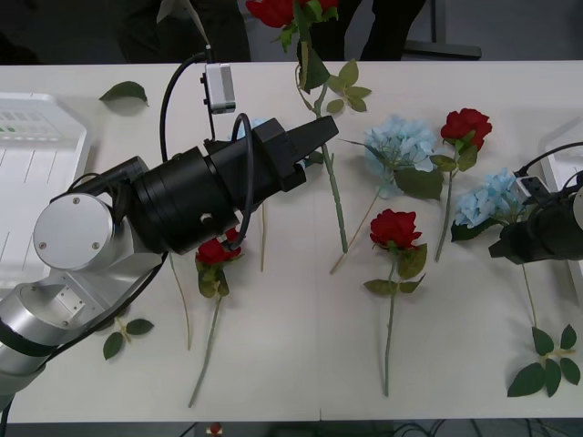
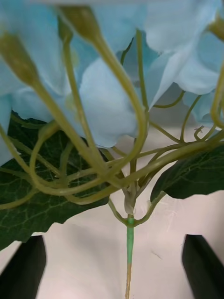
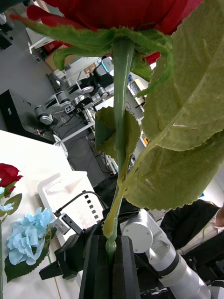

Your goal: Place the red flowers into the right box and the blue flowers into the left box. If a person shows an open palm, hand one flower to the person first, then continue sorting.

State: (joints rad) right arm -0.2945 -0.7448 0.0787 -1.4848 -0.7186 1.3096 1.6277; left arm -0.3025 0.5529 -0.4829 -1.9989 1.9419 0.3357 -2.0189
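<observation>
The white table (image 1: pixel 301 364) lies under both our arms, and the left box, a shallow white plastic tray (image 1: pixel 36 173), is far behind our left gripper (image 1: pixel 321 134). That black gripper has its fingers pressed together on the thin green stem of one red artificial rose (image 3: pixel 116 14), whose bloom stands high above the fingers, toward the table's far edge. We judge this is a handover, so we should hold firmly and steady. Our right gripper (image 2: pixel 114 266) has its fingers apart around the stem of a pale blue hydrangea (image 2: pixel 107 93), not yet gripping it.
</observation>
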